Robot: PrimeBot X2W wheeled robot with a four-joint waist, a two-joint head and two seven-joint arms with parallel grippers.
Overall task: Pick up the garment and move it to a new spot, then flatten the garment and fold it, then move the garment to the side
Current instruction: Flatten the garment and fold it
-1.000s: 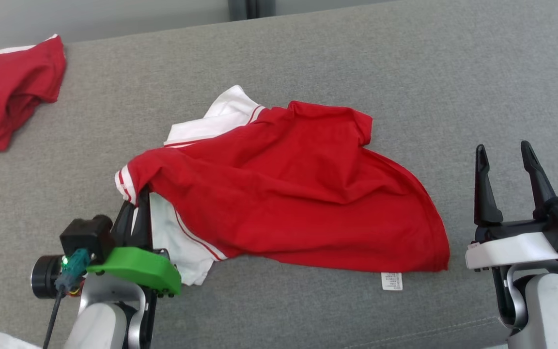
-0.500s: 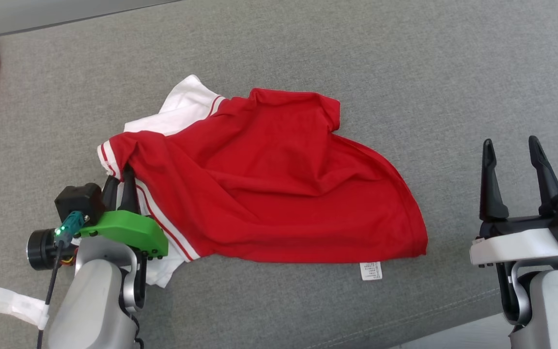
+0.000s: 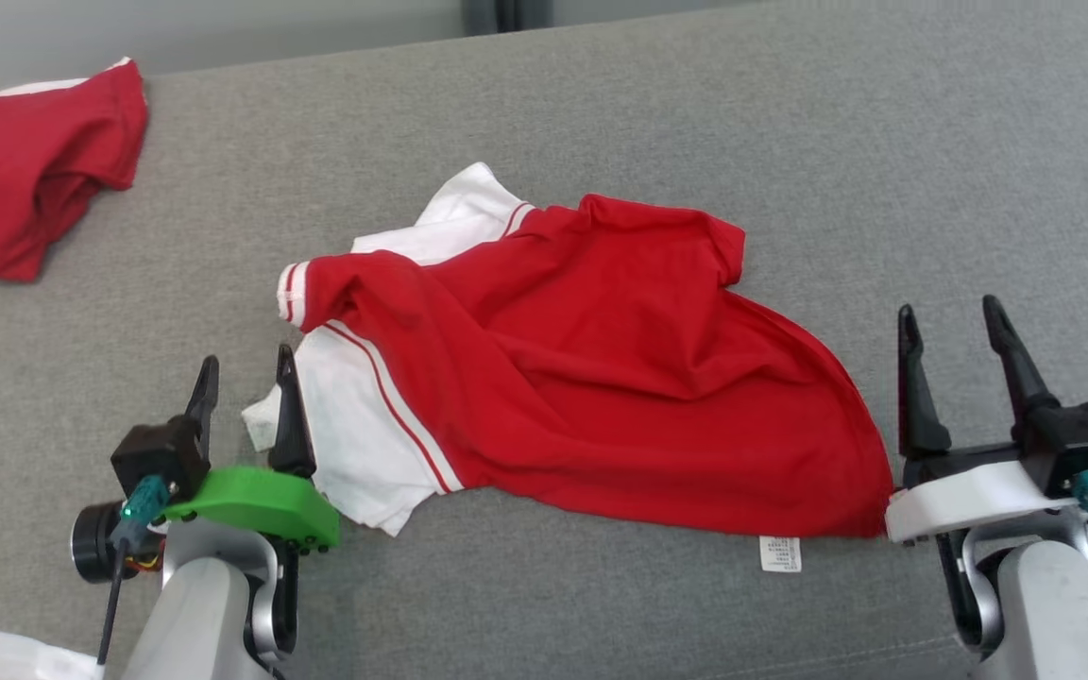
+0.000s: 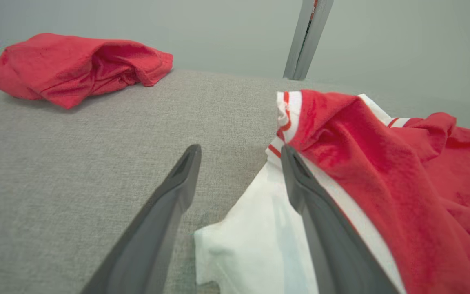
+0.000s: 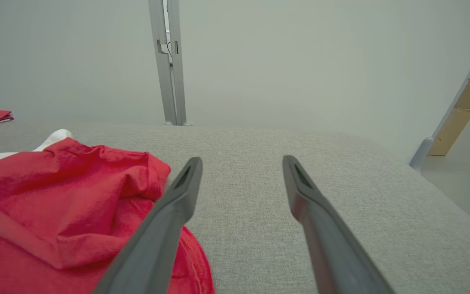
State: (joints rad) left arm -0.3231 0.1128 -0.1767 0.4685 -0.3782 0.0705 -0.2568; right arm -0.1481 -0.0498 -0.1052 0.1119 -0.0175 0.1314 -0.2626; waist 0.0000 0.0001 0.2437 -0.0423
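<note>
A red garment (image 3: pixel 601 378) with white panels and striped trim lies crumpled in the middle of the grey cushion (image 3: pixel 657 113). Its striped sleeve cuff (image 3: pixel 291 293) is folded over at the left. My left gripper (image 3: pixel 246 370) stands open just left of the white panel, nothing between its fingers; in the left wrist view the right finger (image 4: pixel 316 204) lies against the white cloth (image 4: pixel 259 241). My right gripper (image 3: pixel 950 319) is open and empty at the garment's lower right corner; the right wrist view shows the red cloth (image 5: pixel 63 204) left of the fingers.
A second red garment (image 3: pixel 25 170) lies bunched at the far left of the cushion, also seen as a red heap (image 4: pixel 76 65) in the left wrist view. A white care label (image 3: pixel 780 554) sticks out at the hem. A grey post (image 5: pixel 169 61) and wall stand behind.
My left gripper has opened and let go of the sleeve cuff, which now lies folded on the garment. The head camera has shifted between frames. The right gripper stays open.
</note>
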